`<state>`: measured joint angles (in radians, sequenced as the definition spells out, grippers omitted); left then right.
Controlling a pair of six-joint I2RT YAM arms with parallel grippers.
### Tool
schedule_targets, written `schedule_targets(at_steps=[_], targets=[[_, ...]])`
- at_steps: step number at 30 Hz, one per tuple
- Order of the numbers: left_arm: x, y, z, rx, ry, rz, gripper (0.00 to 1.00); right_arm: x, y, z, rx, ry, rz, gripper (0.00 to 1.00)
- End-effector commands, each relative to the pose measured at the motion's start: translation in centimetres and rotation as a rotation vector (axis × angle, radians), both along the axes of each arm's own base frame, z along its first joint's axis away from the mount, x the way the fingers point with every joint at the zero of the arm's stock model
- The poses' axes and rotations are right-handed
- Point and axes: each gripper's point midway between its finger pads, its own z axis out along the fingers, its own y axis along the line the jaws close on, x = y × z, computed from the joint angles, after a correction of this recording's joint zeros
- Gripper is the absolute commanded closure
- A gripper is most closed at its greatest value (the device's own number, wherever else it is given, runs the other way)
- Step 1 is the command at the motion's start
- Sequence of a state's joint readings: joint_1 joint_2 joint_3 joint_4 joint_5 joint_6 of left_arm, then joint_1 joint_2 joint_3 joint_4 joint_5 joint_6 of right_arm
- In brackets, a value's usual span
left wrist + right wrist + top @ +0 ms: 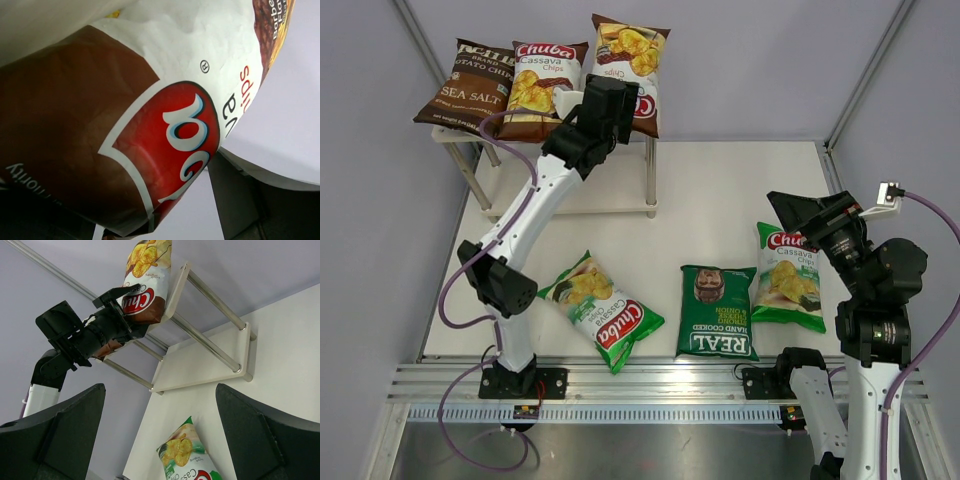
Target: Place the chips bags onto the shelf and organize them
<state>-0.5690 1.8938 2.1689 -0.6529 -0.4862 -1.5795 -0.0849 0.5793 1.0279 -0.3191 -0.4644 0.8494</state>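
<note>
Apparently we are steadying the rightmost brown Chuba bag (632, 60) on the shelf's (610, 185) top board with the left gripper (618, 98), aligning the row; whether its fingers are pinching, we cannot tell. The right gripper (160, 395) is hovering, fingers spread, near the green Chuba bag (788, 275)

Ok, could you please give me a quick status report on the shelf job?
Left pincer against right-hand brown Chuba bag on shelf top, grip unclear. Right pincer open, empty. Three green bags on table. Nothing blocking.

A robotics lab cell. Grey panels (370, 230) enclose the white counter (720, 210); an aluminium rail (650, 378) lines its near edge.
</note>
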Motion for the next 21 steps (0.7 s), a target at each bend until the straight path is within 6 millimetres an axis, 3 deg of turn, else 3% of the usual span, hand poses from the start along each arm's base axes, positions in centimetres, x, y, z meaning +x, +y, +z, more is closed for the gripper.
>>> schedule_targets(at_steps=[1, 9, 10, 13, 21], targets=[[-1.4, 0.4, -2.7, 0.031, 0.098, -0.020, 0.19, -0.4, 0.5, 1.4, 0.005, -0.058, 0.029, 0.01], [-2.4, 1.4, -2.1, 0.014, 0.078, 0.019, 0.37, -0.5, 0.7, 1.0, 0.010, -0.049, 0.037, 0.01], [-2.5, 1.4, -1.9, 0.010, 0.075, 0.025, 0.55, -0.4, 0.6, 1.0, 0.009, -0.047, 0.037, 0.01], [-2.9, 1.2, -1.0, -0.011, 0.056, 0.038, 0.78, -0.6, 0.7, 1.2, 0.014, -0.052, 0.042, 0.01], [-2.8, 1.0, 1.3, -0.049, 0.023, 0.050, 0.81, -0.8, 0.7, 1.3, 0.004, -0.051, 0.036, 0.01]])
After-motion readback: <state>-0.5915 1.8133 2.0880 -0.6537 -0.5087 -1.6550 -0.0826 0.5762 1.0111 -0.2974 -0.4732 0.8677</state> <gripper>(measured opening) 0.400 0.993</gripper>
